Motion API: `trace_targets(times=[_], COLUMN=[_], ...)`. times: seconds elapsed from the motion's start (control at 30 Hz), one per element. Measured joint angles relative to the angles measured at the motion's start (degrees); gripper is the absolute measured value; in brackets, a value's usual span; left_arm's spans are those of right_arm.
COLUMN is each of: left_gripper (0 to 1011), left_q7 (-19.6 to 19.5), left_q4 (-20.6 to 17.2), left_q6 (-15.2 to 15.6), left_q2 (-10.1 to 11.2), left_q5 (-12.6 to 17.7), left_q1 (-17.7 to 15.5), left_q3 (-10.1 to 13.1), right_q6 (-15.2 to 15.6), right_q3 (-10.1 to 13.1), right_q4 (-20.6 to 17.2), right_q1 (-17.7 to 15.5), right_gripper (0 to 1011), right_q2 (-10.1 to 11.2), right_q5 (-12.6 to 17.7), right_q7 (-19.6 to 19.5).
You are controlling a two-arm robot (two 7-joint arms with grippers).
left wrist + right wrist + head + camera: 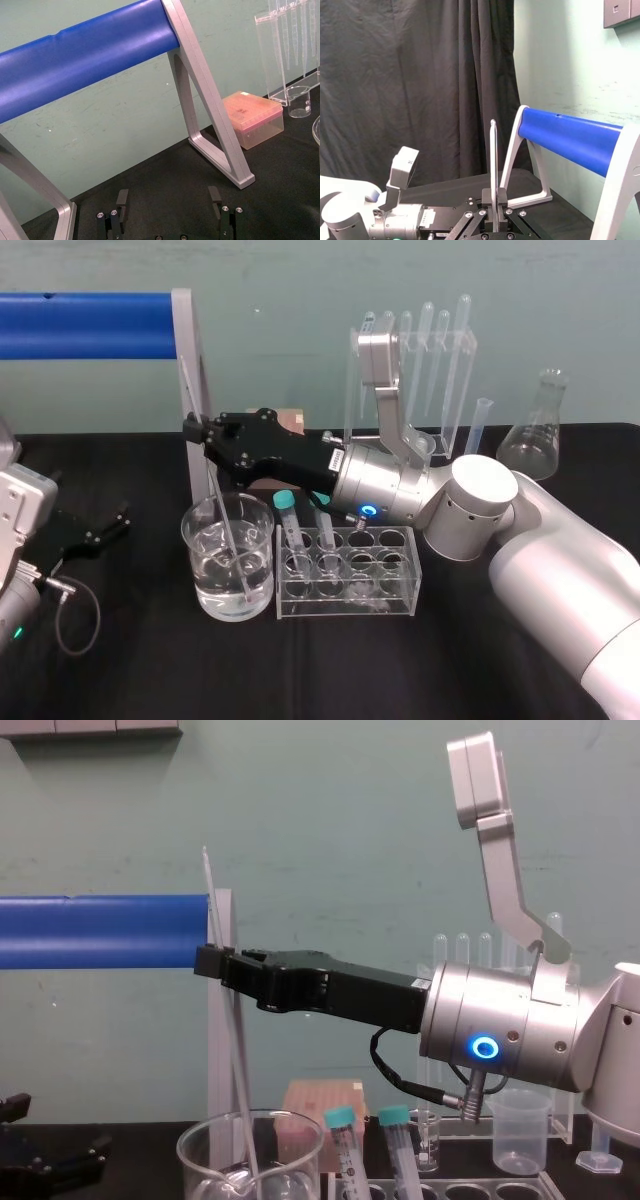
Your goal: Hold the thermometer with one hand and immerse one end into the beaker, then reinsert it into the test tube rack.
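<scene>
You see the right gripper [207, 962] clamped on the thermometer [235, 1060], a long, thin, clear glass rod. It leans slightly, and its lower end dips into the water in the wide glass beaker [192, 540]. The beaker stands just beside the test tube rack [400, 592]. Your left gripper [170, 197] rests at the table's left, jaws spread wide.

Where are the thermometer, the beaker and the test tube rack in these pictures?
thermometer [236, 1060]: chest view, on the glass shaft above the beaker's rim.
beaker [197, 560]: head view, on its left glass wall.
test tube rack [350, 602]: head view, on its clear front wall.
</scene>
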Motion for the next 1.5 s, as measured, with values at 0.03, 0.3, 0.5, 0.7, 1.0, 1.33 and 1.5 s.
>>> trace_targets(times=[0.03,0.3,0.5,0.7,1.0,1.33,1.5], left_gripper=[1008,1008,1008,1008,1008,1008,1008], left_q7=[0.0,0.0,0.0,0.0,0.0,0.0,0.0], left_q4=[0.0,0.0,0.0,0.0,0.0,0.0,0.0], left_q6=[0.0,0.0,0.0,0.0,0.0,0.0,0.0], left_q2=[0.0,0.0,0.0,0.0,0.0,0.0,0.0], left_q5=[0.0,0.0,0.0,0.0,0.0,0.0,0.0], left_q1=[0.0,0.0,0.0,0.0,0.0,0.0,0.0], left_q3=[0.0,0.0,0.0,0.0,0.0,0.0,0.0], right_q6=[0.0,0.1,0.2,0.3,0.5,0.5,0.7], right_q3=[0.0,0.0,-0.1,-0.1,-0.1,-0.1,1.1], right_q4=[0.0,-0.4,-0.6,-0.9,-1.4,-1.6,-3.8], right_q1=[0.0,-0.3,-0.4,-0.6,-0.7,-0.7,0.2], right_gripper=[52,52,51,52,51,52,52], right_q2=[0.0,0.2,0.3,0.5,0.7,0.6,0.6], right_q5=[0.0,-0.1,-0.1,-0.1,-0.1,0.1,1.7], right_q7=[0.0,-0.3,-0.3,-0.3,-0.5,-0.5,-0.5])
